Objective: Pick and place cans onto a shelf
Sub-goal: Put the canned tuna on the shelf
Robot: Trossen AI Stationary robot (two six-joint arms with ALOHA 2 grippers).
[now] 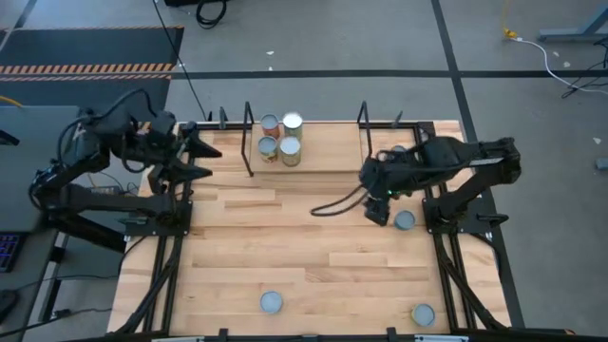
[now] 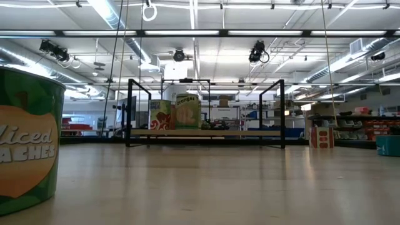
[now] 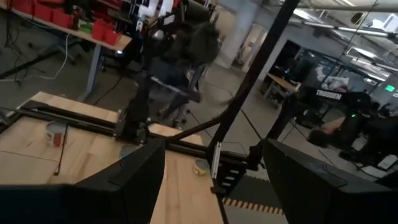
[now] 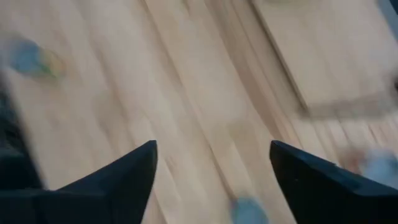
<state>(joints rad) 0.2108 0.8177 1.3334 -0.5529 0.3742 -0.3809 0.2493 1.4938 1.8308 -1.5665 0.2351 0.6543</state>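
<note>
The shelf (image 1: 313, 152) stands at the far edge of the worktop (image 1: 285, 247), a narrow light-wood board between black rod uprights. Four cans (image 1: 280, 139) stand clustered at its left end; in the low view two of them (image 2: 175, 112) show label sides, one yellowish and one with orange lettering. The right claw (image 1: 378, 211) hangs over the worktop just in front of the shelf's right end, its fingers (image 4: 118, 180) spread wide with nothing between them but bare wood. A can (image 1: 405, 220) stands on the worktop just beside this claw, toward the right edge, apart from the fingers. Two further cans stand along the near edge, well away from either claw: one (image 1: 272, 302) near the middle and one (image 1: 423, 313) toward the right corner. A large green peach can (image 2: 28, 140) fills the left of the low view, close to that camera. The left claw (image 1: 201, 160) waits raised at the far left corner of the worktop, just beside the shelf's left end, jaws parted and empty.
</note>
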